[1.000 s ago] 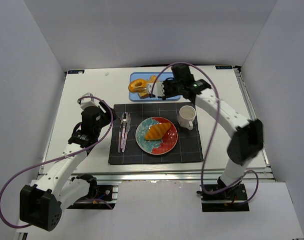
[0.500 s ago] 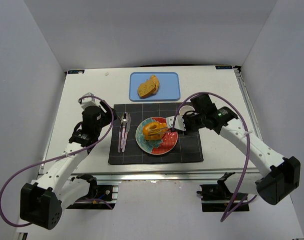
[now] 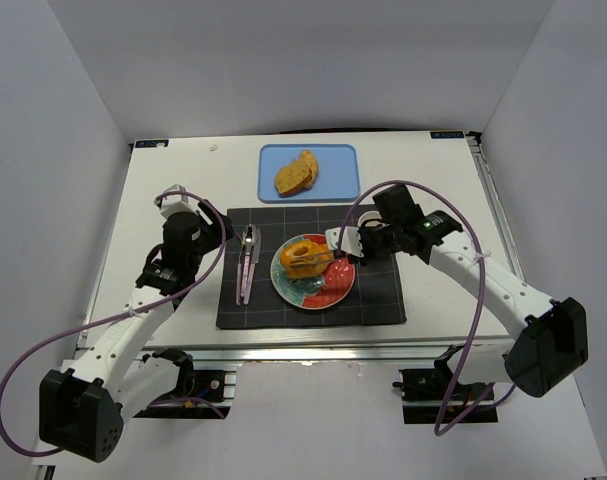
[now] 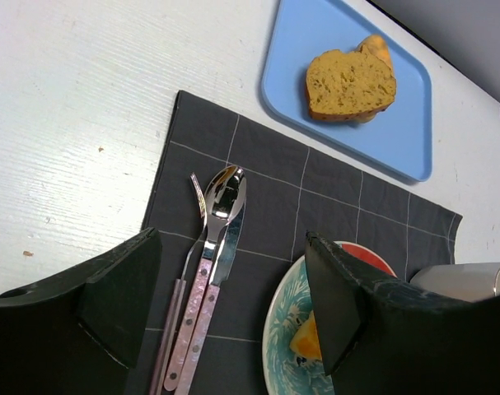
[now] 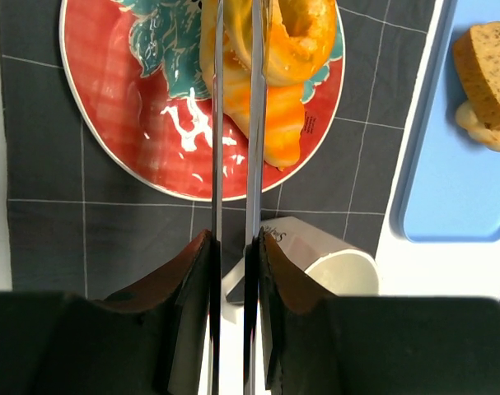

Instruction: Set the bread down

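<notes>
Right now the ring-shaped bread (image 3: 301, 256) lies over the croissant (image 5: 276, 136) on the red and teal plate (image 3: 328, 295), with the right gripper (image 3: 328, 250) pinched narrow on its rim. That arm reaches in low from the right, elbow bent to the right of the dark placemat (image 3: 373, 300). The left gripper (image 4: 233, 288) hangs spread wide near the cutlery (image 3: 246, 262). Beyond, sliced bread (image 3: 296, 173) lies in a blue tray (image 3: 340, 178) on the white table (image 3: 163, 190), grey walls (image 3: 283, 70) all around

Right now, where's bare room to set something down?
Free: table left and right of the blue tray; tray's right half; placemat strip on the plate's near side. Crowded: plate, under croissant, ring bread and right end effector.
</notes>
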Robot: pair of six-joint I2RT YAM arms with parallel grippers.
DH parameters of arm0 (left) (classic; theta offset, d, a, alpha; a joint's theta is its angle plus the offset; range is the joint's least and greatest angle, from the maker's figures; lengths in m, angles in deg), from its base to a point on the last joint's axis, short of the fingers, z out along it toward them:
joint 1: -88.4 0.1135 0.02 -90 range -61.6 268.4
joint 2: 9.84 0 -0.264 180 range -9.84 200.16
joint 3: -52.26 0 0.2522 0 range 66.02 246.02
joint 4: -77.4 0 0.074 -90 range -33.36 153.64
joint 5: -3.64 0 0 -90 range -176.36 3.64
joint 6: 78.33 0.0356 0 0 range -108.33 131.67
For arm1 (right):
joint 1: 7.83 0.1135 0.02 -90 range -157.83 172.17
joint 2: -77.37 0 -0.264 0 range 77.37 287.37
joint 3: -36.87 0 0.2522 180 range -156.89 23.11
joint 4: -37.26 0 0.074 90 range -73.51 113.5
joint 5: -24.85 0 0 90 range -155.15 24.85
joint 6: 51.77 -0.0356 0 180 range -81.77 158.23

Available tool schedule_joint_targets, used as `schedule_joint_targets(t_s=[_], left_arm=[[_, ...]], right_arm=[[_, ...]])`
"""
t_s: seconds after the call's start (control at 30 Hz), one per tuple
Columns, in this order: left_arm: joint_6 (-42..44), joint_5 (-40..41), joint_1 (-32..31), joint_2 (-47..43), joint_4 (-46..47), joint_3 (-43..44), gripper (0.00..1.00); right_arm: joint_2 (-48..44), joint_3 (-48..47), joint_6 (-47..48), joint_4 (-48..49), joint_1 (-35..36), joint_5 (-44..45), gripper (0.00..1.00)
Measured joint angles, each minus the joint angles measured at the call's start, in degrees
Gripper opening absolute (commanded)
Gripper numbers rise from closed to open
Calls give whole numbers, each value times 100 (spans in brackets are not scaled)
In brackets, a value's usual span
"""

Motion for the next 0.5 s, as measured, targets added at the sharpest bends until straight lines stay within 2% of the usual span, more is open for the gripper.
schedule_joint_targets(t_s=[0.5], left_arm=[[-28, 7, 0, -70, -22, -26, 80]], right_arm=[[-90, -166, 358, -83, 361, 96, 18]])
